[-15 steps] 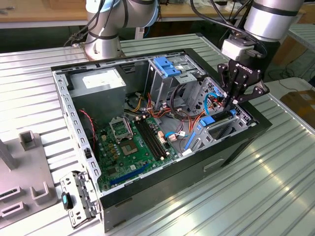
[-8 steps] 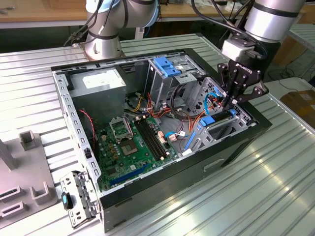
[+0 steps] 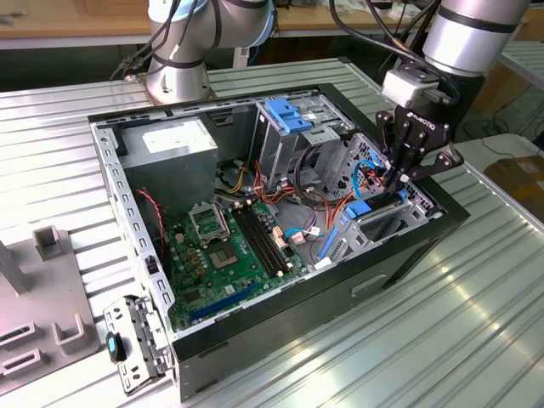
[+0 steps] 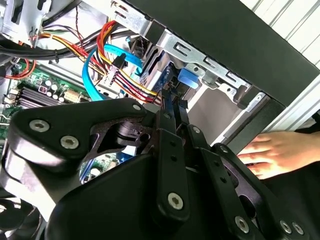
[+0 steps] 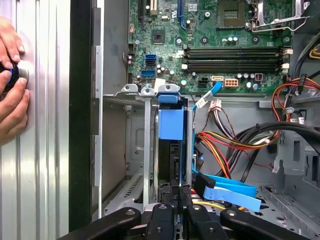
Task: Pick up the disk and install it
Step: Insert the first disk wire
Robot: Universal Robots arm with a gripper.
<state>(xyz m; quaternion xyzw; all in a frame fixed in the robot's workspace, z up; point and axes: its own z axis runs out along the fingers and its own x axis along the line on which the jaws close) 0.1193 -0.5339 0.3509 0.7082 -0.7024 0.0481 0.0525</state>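
Observation:
The disk [image 5: 174, 155] stands on edge in a slot of the metal drive bay [image 5: 131, 150], inside the open computer case [image 3: 280, 336]. Its bright blue bracket [image 5: 170, 120] runs along the end nearer the motherboard and also shows in the second wrist view [image 4: 187, 77]. My gripper [image 5: 175, 196] is shut on the disk's other end, with the black fingers [image 4: 167, 112] close together on the thin dark edge. In the exterior view the gripper [image 3: 395, 183] reaches down into the bay at the case's right end, just beside a blue tab [image 3: 359, 206]. Much of the slab is hidden by the bay walls.
Blue flat cables [image 5: 227, 189] and red, yellow and orange wire bundles [image 5: 235, 140] lie close beside the bay. A tall drive cage with a blue latch [image 3: 289, 115] stands behind it. The motherboard [image 3: 229, 246] covers part of the case floor. A person's hand [image 5: 11, 90] rests on the table outside the case wall.

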